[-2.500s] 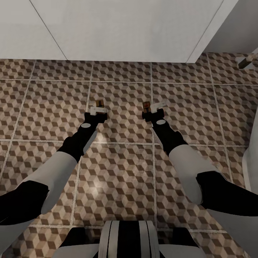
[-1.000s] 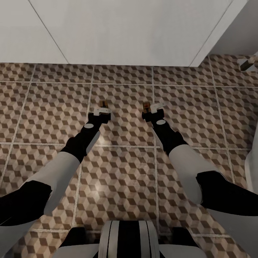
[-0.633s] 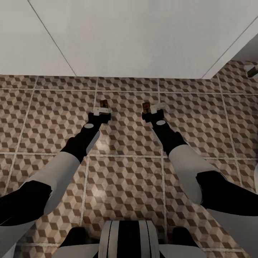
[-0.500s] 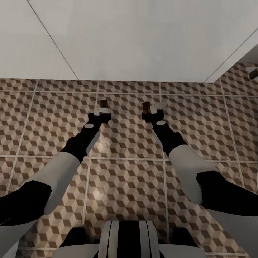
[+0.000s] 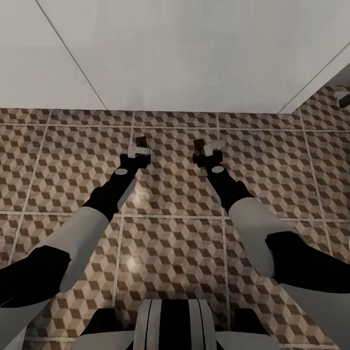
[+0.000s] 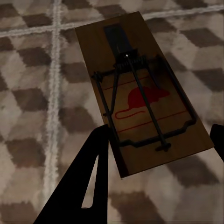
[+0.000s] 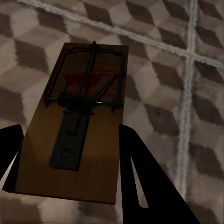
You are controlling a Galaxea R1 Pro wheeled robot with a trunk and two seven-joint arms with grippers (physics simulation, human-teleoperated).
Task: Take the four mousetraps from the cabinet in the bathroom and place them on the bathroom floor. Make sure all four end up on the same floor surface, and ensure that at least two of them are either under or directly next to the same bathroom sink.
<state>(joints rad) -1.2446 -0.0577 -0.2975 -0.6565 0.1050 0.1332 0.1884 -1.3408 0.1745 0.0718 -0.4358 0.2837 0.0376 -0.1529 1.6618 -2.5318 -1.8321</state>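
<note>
Nearest, over the bathroom floor (image 5: 165, 253), both arms reach forward; the left pincer (image 5: 138, 154) holds a mousetrap (image 6: 140, 91) between its fingers (image 6: 88, 172); the right pincer (image 5: 206, 151) likewise grips a second mousetrap (image 7: 77, 121); beyond them, a white cabinet front meets the tiles.

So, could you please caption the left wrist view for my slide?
Left tool holding a mousetrap above the tiled floor.
</note>
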